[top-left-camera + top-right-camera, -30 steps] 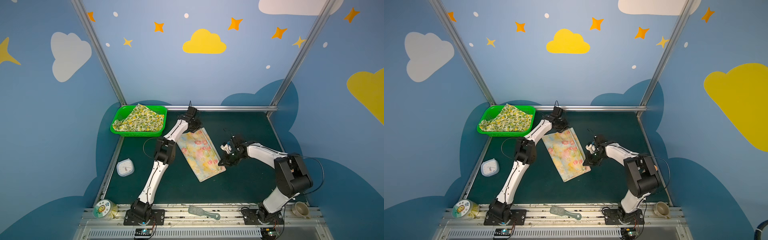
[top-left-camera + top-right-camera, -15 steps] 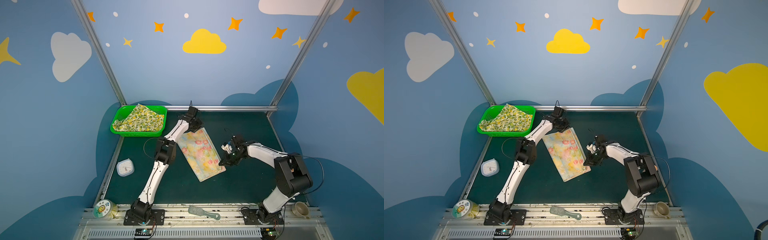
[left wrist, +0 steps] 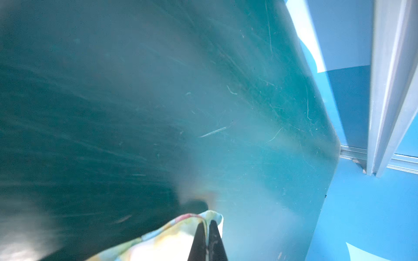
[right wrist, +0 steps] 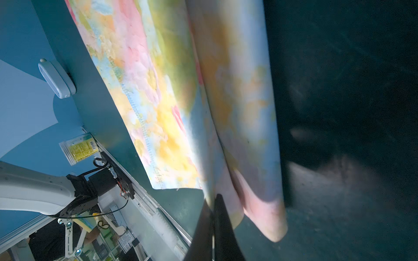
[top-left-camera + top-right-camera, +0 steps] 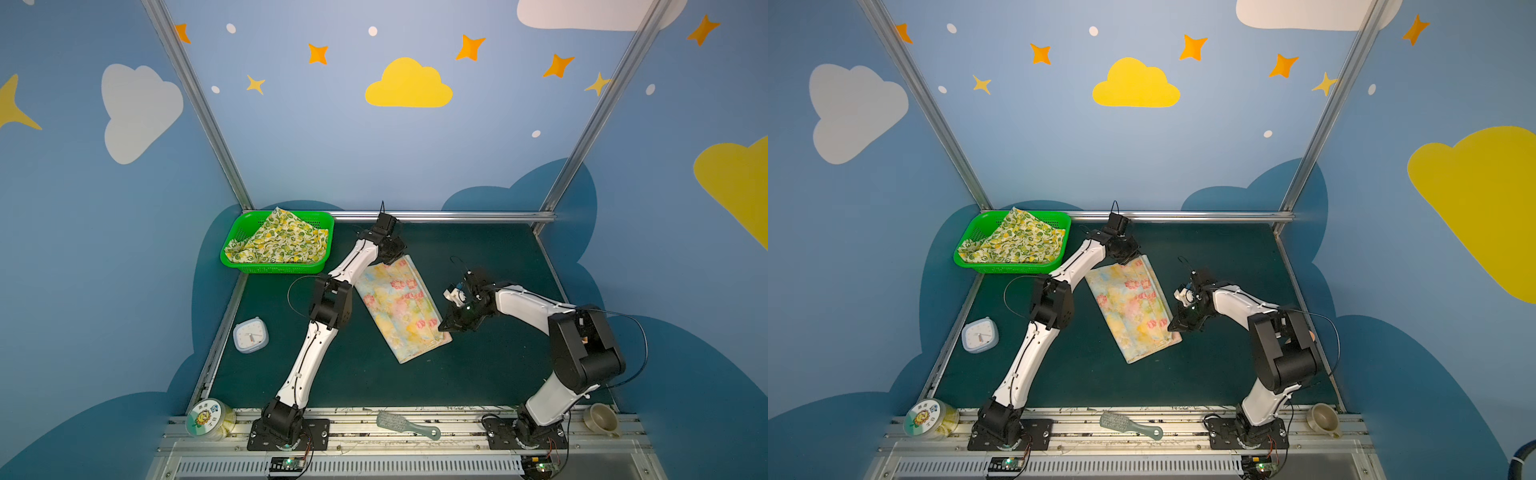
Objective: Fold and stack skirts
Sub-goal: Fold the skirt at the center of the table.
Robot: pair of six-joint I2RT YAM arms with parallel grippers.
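Nothing visible has shifted over the last second: both hands sit where they were and the cloth lies as before. Left hand (image 3: 206,226), fingers pressed together, pinches the far corner of the pastel yellow-blue cloth skirt with pink flowers (image 5: 399,307); the wrist view shows a lip of fabric caught between its fingers. Right hand (image 4: 213,201), equally closed, nips the skirt at its near right corner, where loose layers curl up beside it. Between the two, the skirt lies as a long folded strip on the dark green table (image 5: 478,374), slanting from the far middle toward the front. Well apart, the cream cloth skirt printed with yellow lemons and green leaves (image 5: 278,245) sits crumpled in the green plastic mesh basket (image 5: 274,270) at the far left corner, not yet folded. A further fold looks like the next step. Thin cloth held by so little could slip free on lifting, or only the top layer might rise and open the fold. Uneven pulls would skew it.
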